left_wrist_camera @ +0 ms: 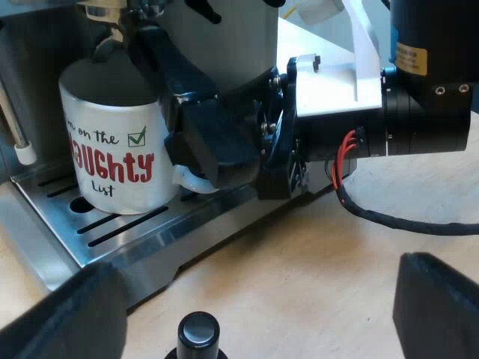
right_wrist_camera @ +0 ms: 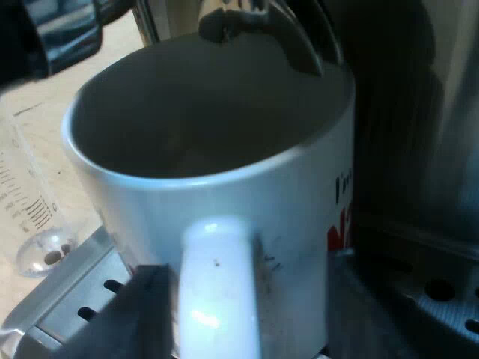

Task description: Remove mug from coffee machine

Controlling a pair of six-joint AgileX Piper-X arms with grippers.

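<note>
Sitting on the espresso machine's (left_wrist_camera: 37, 52) slotted drip tray (left_wrist_camera: 150, 235), the white mug (left_wrist_camera: 112, 142) is upright, right under the metal spouts (left_wrist_camera: 105, 26), with its red lettering turned outward. Down into the mug from the right wrist view: the inside is in shadow, and I cannot tell whether anything is in it.

And there's the right gripper (right_wrist_camera: 247, 314), right at the mug's handle (right_wrist_camera: 217, 292). Its black fingers (right_wrist_camera: 142, 314) straddle the handle, one up against it and the other standing off with a gap, so they are parted and not clamped on.

Just beside the tray's corner, a clear measuring glass (right_wrist_camera: 26, 209) stands on the counter (left_wrist_camera: 314, 277), with a few small dark specks (right_wrist_camera: 51, 258) lying at its bottom.

Out from the machine, the left gripper (left_wrist_camera: 254, 314) hangs over the pale wood, fingers spread wide and holding nothing. The tamper (left_wrist_camera: 198, 333) with its black knob sits low between them, touching neither finger.
</note>
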